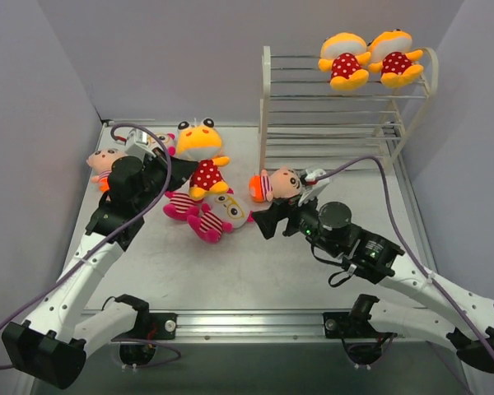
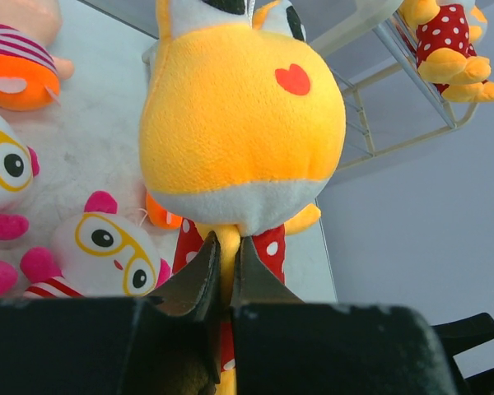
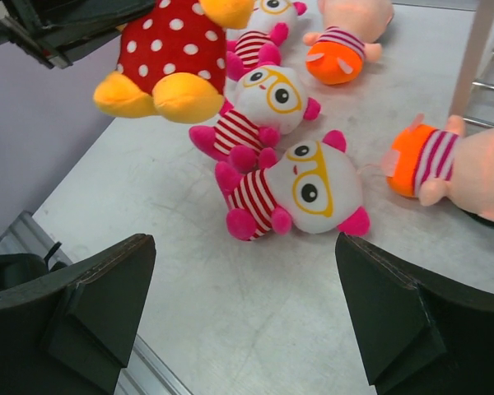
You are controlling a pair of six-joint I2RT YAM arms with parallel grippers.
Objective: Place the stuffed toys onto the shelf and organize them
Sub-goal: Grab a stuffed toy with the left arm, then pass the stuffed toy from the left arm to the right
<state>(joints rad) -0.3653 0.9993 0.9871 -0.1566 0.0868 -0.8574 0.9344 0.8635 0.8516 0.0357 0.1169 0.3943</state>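
Left of the white wire shelf, the left gripper was clamped on the yellow-orange plush doll with red polka-dot body, apparently mid-transfer and next needing a carry up to its top tier, while the right gripper gaped empty.
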